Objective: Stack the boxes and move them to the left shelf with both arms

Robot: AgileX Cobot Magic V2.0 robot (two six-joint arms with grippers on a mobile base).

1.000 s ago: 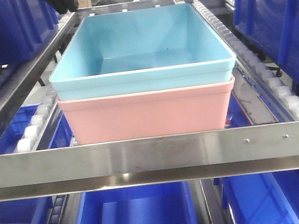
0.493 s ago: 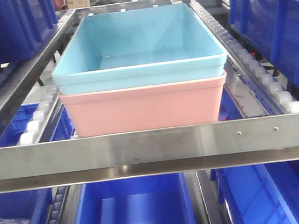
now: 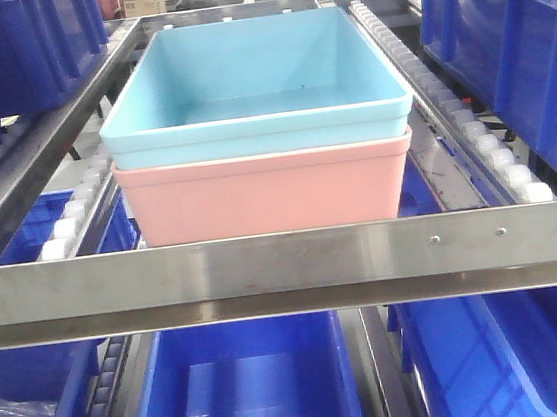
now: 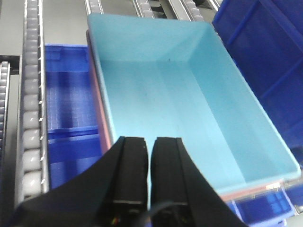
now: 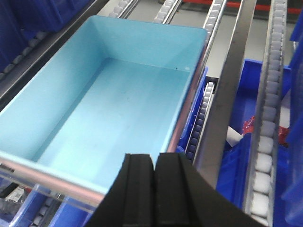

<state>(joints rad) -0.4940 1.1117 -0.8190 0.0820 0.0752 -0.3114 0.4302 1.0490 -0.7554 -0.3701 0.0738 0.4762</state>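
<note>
- Both boxes were nested: the turquoise box [image 3: 252, 86] sat inside the pink box [image 3: 267, 192], and the pair rested on the left shelf [image 3: 286, 273], behind its front crossbar and between the roller rails [image 3: 69, 222].
- My left end effector [image 4: 150, 156] was clenched, fingers nearly touching, grasping nothing. The stack lay ahead of and below it, with the near left rim of the turquoise box just beyond the fingertips.
- My right end effector [image 5: 156, 170] was likewise clenched and empty. The turquoise box reached away forward and to its left; the pink rim showed just ahead of the fingertips.
- Dark blue bins [image 3: 249, 393] sat on the level below the shelf and to both sides; these are not part of the job.
- Judgement: stacking and placing looked complete, and the step in hand was the release and clearing away.
- Next move, as I judged it: draw both arms straight back from the rims without dragging the stack forward on the rollers, then check that it sits square.
</note>
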